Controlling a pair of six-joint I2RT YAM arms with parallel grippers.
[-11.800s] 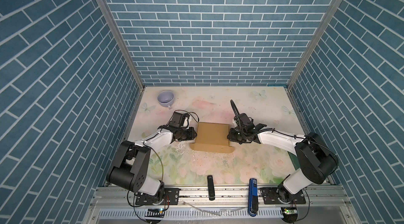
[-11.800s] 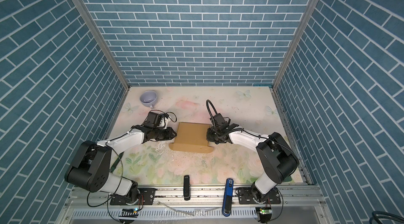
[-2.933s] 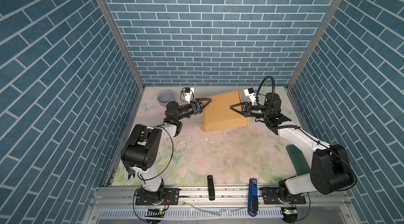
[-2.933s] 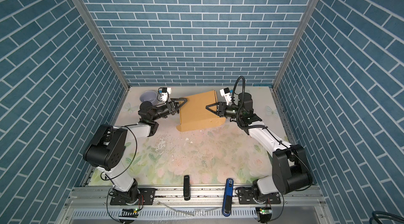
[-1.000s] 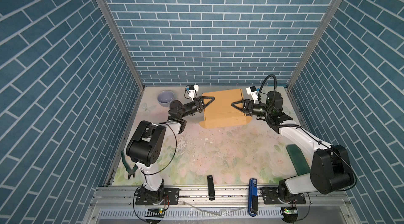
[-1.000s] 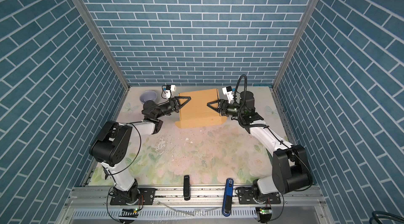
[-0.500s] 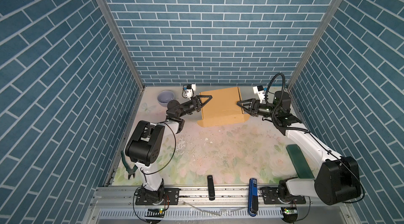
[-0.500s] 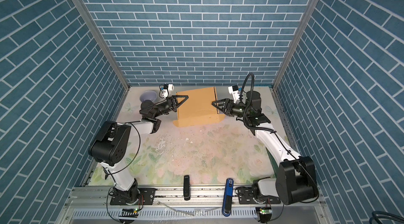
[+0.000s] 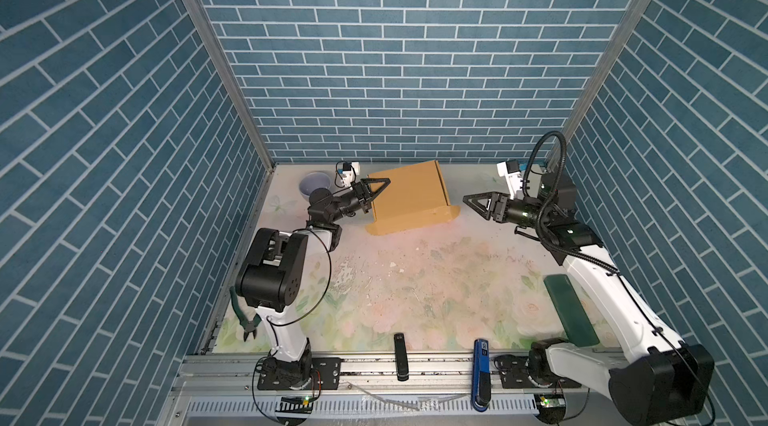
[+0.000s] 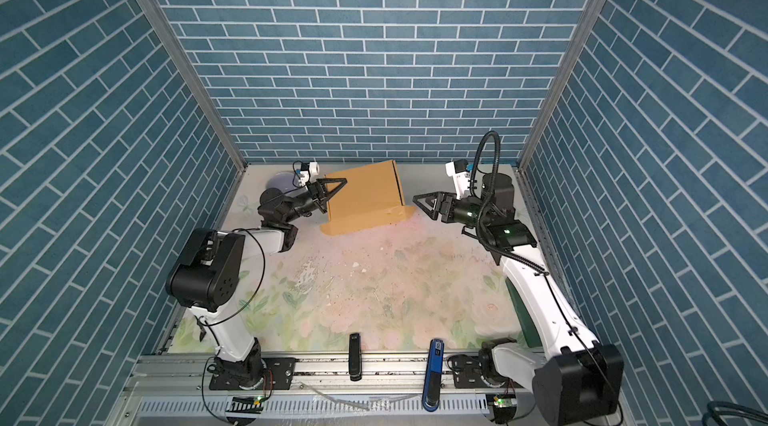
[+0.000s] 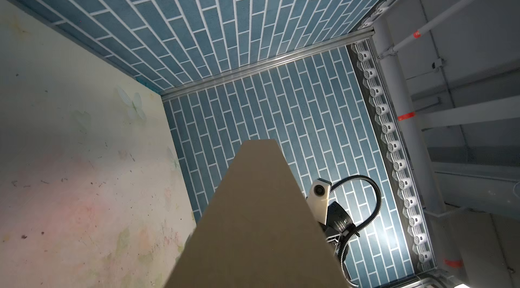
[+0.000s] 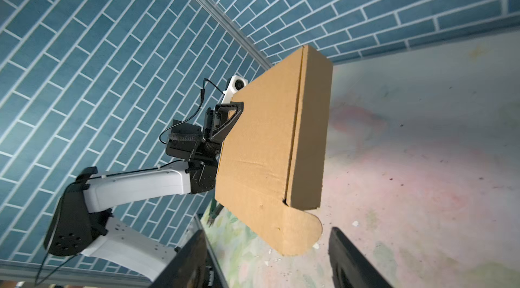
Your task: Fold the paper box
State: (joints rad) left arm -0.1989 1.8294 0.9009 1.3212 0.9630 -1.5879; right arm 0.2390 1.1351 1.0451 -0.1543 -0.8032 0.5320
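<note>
The paper box [image 9: 409, 195] [image 10: 365, 199] is a closed, shallow tan cardboard box near the back wall, tilted up with its near edge clear of the table. A rounded flap [image 9: 451, 214] sticks out at its near right corner. My left gripper [image 9: 374, 195] [image 10: 332, 192] is shut on the box's left edge; in the right wrist view one finger [image 12: 228, 120] lies on its top face. The box [image 11: 253, 230] fills the lower middle of the left wrist view and hides the jaws there. My right gripper [image 9: 476, 207] [image 10: 424, 208] stands open just right of the box, apart from it, its fingers [image 12: 194, 261] empty.
A pale lavender bowl [image 9: 314, 187] sits at the back left behind the left arm. A dark green flat piece [image 9: 571, 311] lies at the right under the right arm. Green-handled pliers [image 9: 245, 320] lie at the left front. A black bar [image 9: 400, 355] and a blue bar [image 9: 481, 370] lie on the front rail.
My right gripper has let go of the box's right side, opened wider and drawn back to the right. The left gripper still holds the box, which has been lifted and carried toward the back wall.
</note>
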